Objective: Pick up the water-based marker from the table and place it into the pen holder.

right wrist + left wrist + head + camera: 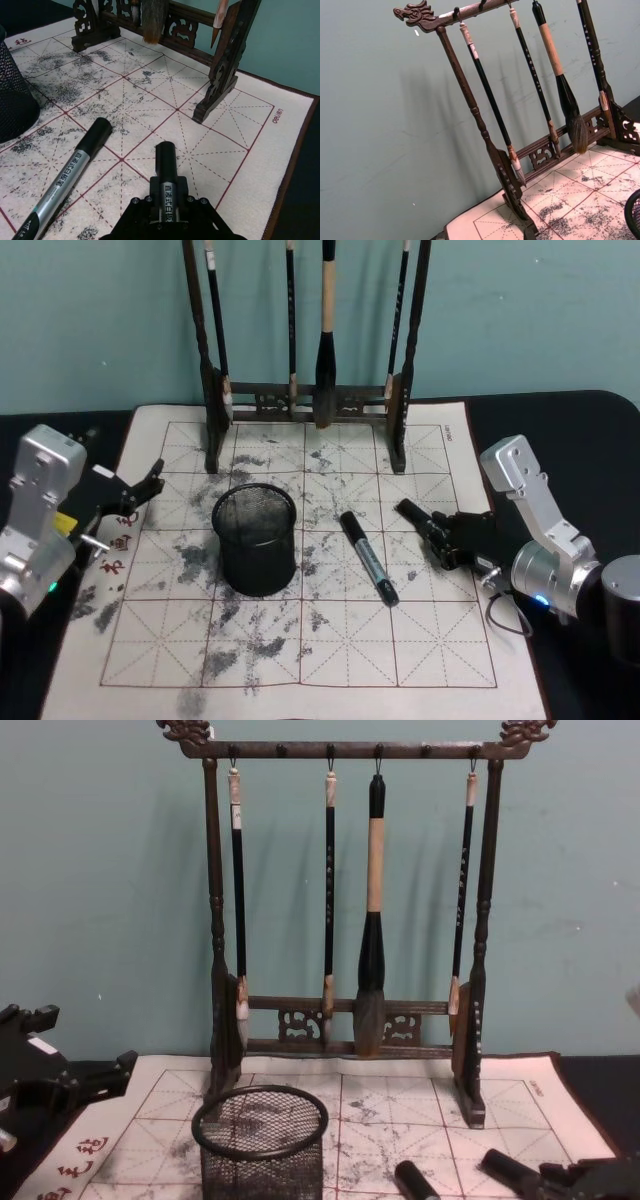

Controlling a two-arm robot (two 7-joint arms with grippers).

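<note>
Two black and silver water-based markers are in view. One marker (368, 557) lies loose on the mat just right of the pen holder (255, 540), a black wire-mesh cup standing upright near the mat's middle. My right gripper (435, 532) is shut on the other marker (410, 511), low over the mat's right side; its black cap (165, 156) sticks out past the fingers. Whether it touches the mat I cannot tell. The loose marker (70, 177) lies between that gripper (167, 205) and the holder (12, 100). My left gripper (140, 495) rests open at the mat's left edge.
A tall dark wooden rack (305, 400) with several hanging calligraphy brushes stands across the back of the cream mat (350, 650). A dark round object (622, 610) sits at the far right beside my right arm. The mat's front half is bare apart from ink smudges.
</note>
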